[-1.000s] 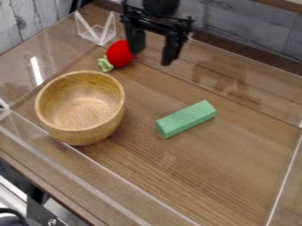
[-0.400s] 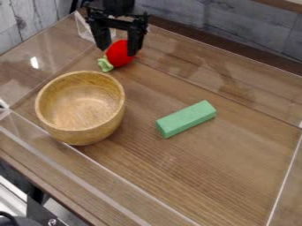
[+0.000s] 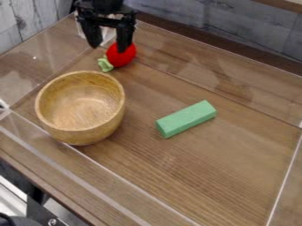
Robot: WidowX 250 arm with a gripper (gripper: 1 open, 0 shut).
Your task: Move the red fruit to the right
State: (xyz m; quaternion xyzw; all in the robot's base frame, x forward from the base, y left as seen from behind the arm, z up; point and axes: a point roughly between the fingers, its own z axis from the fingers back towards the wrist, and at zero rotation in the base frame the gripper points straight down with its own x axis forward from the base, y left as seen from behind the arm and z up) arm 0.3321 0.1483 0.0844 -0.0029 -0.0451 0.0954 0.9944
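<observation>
Note black jaws (image 3: pixel 109 41) spread apart at the far side of the brown wooden tabletop (image 3: pixel 224 168), close by the small rounded bright-red toy fruit with a green leafy bit (image 3: pixel 122 54); cannot tell if touching. Find the fruit just beyond the round tan wooden bowl (image 3: pixel 80 108), apart from its rim. See also the green rectangular block (image 3: pixel 186 118), right of the bowl, lying at a slant.

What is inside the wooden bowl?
Nothing shows inside the wooden bowl: its bare bottom is in view. Only the near inner wall may be partly hidden by the rim. The red fruit lies outside, beyond it.
</observation>
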